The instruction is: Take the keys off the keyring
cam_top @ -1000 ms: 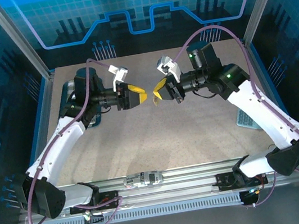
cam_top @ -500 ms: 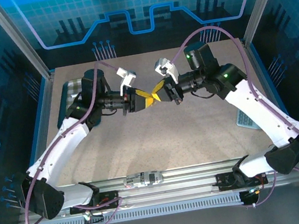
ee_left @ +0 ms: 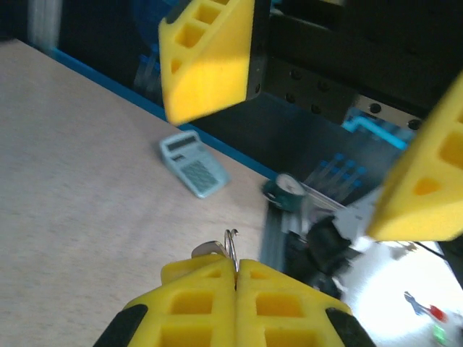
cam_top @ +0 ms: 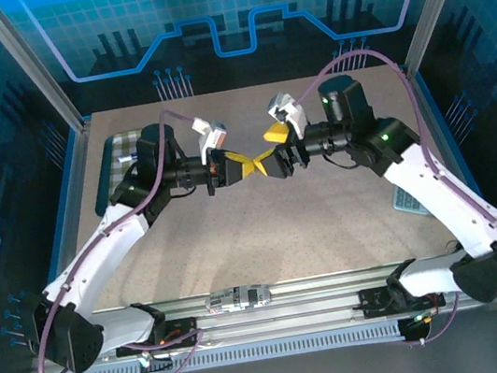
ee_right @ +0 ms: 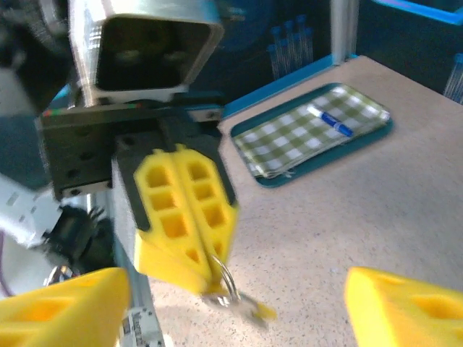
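Keyring (ee_right: 262, 311) dangles from left end effector (ee_right: 207, 270) pinching it; right end effector (cam_top: 271, 148) spread around.

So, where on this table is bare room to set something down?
Free: the near half of the table, between the far-left tray and the right-edge calculator. Crowded: mid-table, where the left gripper, holding the keyring, faces the right gripper.

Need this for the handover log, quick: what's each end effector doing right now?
Left end effector: closed, holding the keyring.
Right end effector: open, holding nothing.
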